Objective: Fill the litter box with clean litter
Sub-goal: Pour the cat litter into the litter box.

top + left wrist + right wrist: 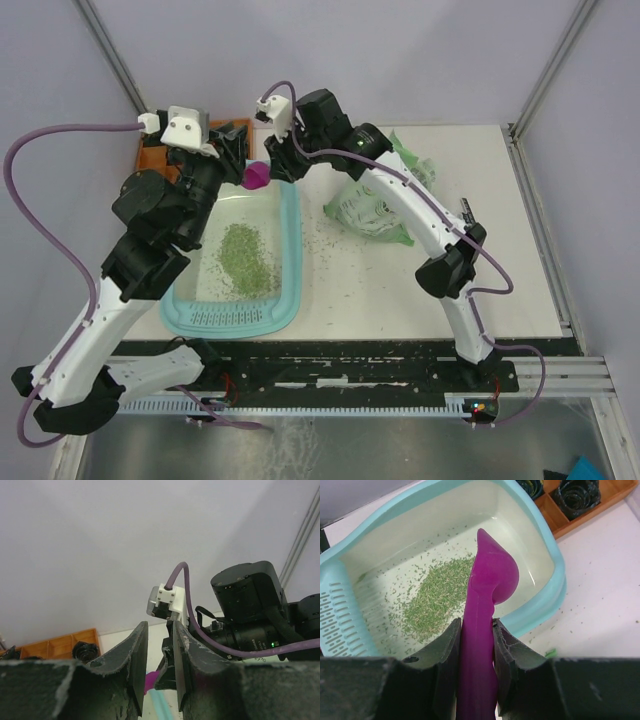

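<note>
The light teal litter box (pixel 292 250) lies left of centre, its slotted ledge (pixel 225 318) at the near end. A loose patch of pale green litter (pixel 243 258) covers part of its whitish floor. My right gripper (pixel 272 165) is shut on the handle of a magenta scoop (pixel 257 176) above the box's far rim. In the right wrist view the gripper (pixel 476 625) holds the scoop (pixel 492 575) over the box (pixel 555 565), above the litter (pixel 437 597); no litter shows in the scoop. My left gripper (pixel 238 140) hovers by the far left corner, and in its wrist view (pixel 159 665) is narrowly open and empty.
A light green and white bag (pixel 375 205) lies crumpled right of the box. Stray granules (pixel 330 240) are scattered on the table between them. An orange compartmented tray (pixel 150 158) holding dark objects (pixel 577 492) stands at the far left. The two grippers are close together.
</note>
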Robot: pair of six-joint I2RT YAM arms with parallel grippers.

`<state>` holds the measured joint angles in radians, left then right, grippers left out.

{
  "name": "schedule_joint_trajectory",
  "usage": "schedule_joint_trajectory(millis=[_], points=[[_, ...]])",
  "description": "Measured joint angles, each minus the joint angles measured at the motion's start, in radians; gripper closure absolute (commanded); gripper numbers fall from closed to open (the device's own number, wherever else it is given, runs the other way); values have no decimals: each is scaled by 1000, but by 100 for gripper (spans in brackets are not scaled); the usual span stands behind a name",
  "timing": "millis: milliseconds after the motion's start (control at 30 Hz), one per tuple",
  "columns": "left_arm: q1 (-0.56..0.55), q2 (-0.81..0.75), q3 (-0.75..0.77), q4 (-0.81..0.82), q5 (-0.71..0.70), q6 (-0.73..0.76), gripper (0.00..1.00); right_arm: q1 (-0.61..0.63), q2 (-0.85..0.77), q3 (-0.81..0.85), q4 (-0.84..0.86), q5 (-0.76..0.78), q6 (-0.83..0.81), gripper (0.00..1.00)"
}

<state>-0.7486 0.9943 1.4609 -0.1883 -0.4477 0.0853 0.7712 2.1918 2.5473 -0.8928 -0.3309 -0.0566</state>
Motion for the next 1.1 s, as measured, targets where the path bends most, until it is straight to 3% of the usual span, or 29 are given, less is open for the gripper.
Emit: schedule_joint_trajectory(millis=[500, 867, 1100], points=[[0, 6, -67, 56, -10, 1, 52, -38, -134, -70, 62, 202, -45, 98], [0, 161, -43, 113, 67, 3, 43, -344, -310, -68, -50, 224, 11, 99], [0, 348, 94, 134, 187, 3, 39, -552, -474, -43, -119, 285, -13, 99]])
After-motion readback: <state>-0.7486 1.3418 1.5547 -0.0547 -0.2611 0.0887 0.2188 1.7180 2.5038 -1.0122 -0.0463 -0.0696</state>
